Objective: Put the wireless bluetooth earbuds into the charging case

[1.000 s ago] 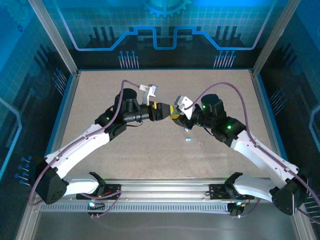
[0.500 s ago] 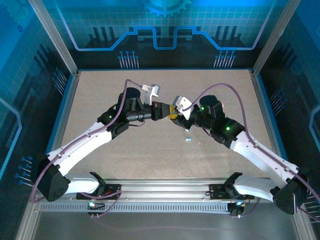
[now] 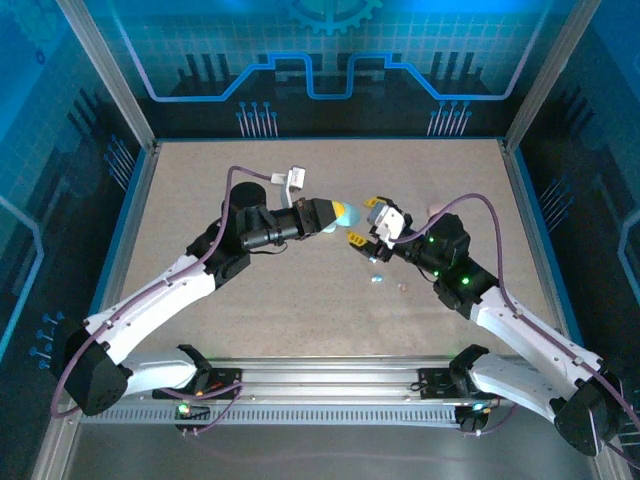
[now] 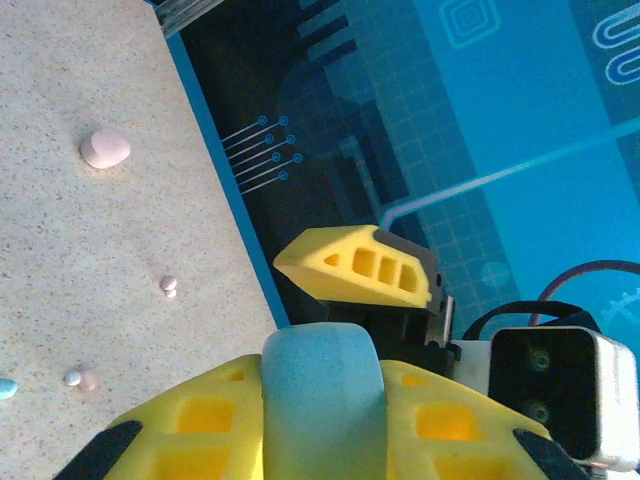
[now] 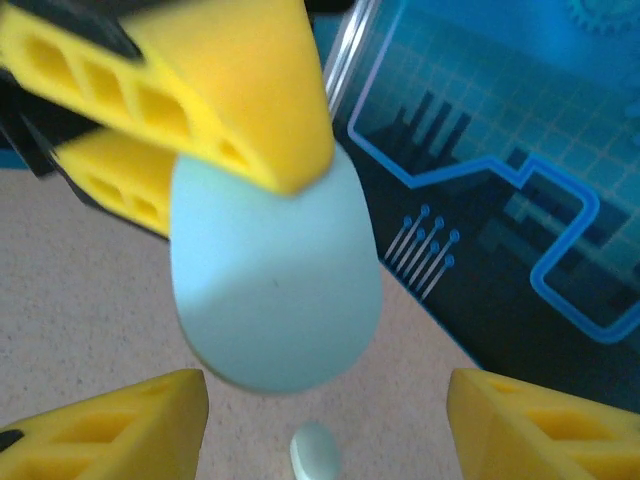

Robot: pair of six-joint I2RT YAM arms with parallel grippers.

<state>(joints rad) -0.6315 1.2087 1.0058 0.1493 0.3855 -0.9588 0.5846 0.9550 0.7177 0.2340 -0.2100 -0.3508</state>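
Two grippers meet above the table (image 3: 250, 300): the left gripper (image 3: 333, 216) clamps the pale blue charging case (image 3: 344, 212) aloft, probably to steady it for the right gripper (image 3: 366, 222), spread wide and empty, while the earbuds (image 3: 376, 278) sit loose mid-table below.

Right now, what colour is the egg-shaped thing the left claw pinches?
Pale blue; the pod in the left gripper shows best from the right wrist.

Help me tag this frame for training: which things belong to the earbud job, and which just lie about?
Job: pale blue pod, clamped in the left gripper; tiny earbuds, loose on the table; right gripper, open.
Lying about: pink pod, untouched, apart from both grippers.
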